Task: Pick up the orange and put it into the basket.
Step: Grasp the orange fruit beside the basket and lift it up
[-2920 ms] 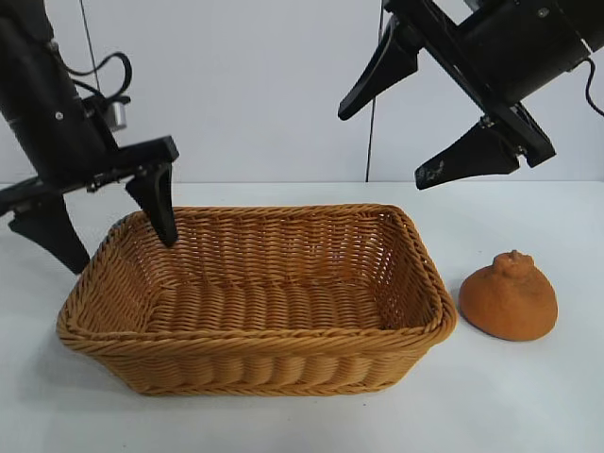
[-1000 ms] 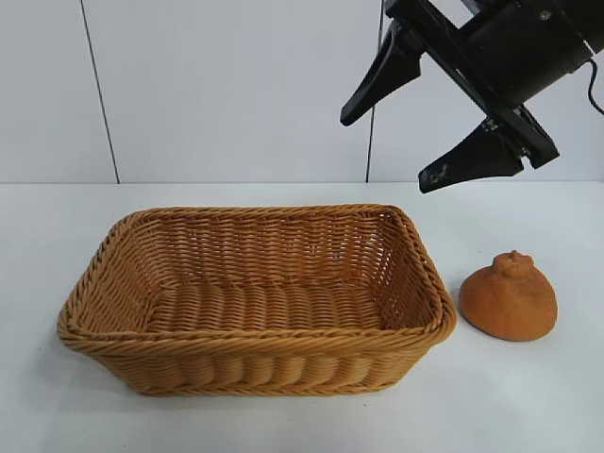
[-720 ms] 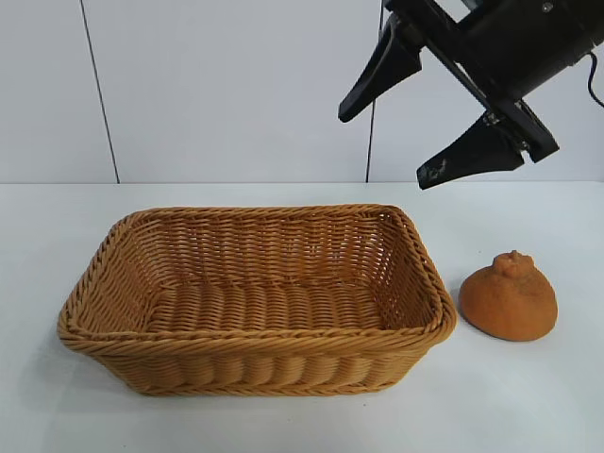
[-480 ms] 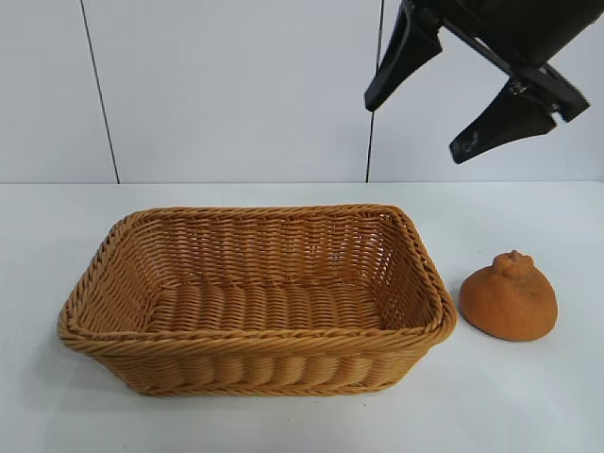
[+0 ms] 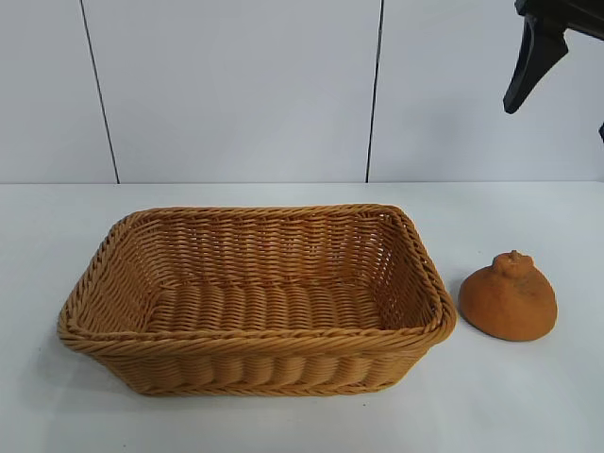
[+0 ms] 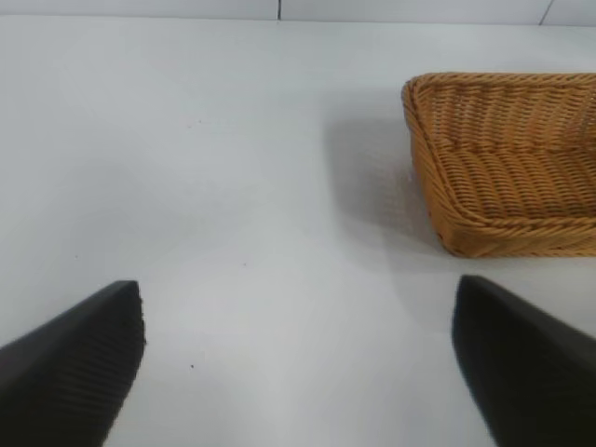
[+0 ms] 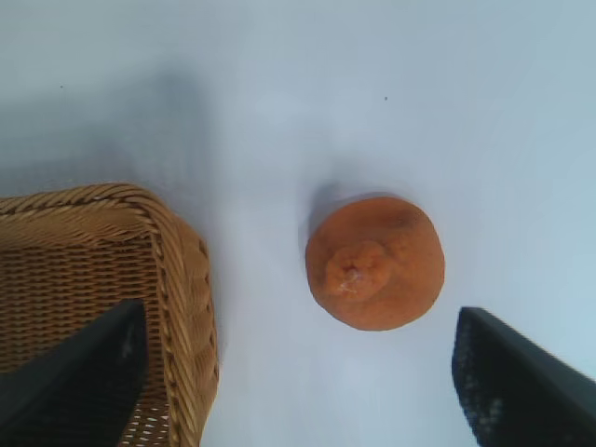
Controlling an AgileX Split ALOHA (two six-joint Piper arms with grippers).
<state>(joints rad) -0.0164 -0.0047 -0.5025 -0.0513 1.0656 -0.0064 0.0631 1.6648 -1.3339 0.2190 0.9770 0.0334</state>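
Orange (image 5: 508, 297) resting on the white counter (image 5: 283, 425), just beside the right end of the basket (image 5: 255, 354) in the exterior view, apart from the wicker by a narrow strip of bare surface, not touching. Sitting squat on its broad base with the knobby neck pointing up. Seen from above in the right wrist view as a round burnt-orange shape (image 7: 374, 262) with the neck near its middle, a soft shadow on one side, and a corner of the basket (image 7: 177, 279) close by. Basket standing upright on the counter, long side toward the exterior camera, braided rim intact, nothing inside as far as the woven floor shows. Right gripper (image 7: 298, 382) high above the counter, over the gap between orange and basket corner, jaws spread wide with both dark fingertips well apart and nothing between them; one fingertip (image 7: 79, 372) overlapping the basket corner in that view, the other on the far side of the orange. Only one dark finger (image 5: 533, 57) of this gripper at the upper right corner of the exterior view, well above the orange. Left gripper (image 6: 298, 363) out of the exterior view; in its own wrist view hanging over bare counter, jaws spread wide and empty, with one end of the basket (image 6: 503, 158) off to the side, farther away.
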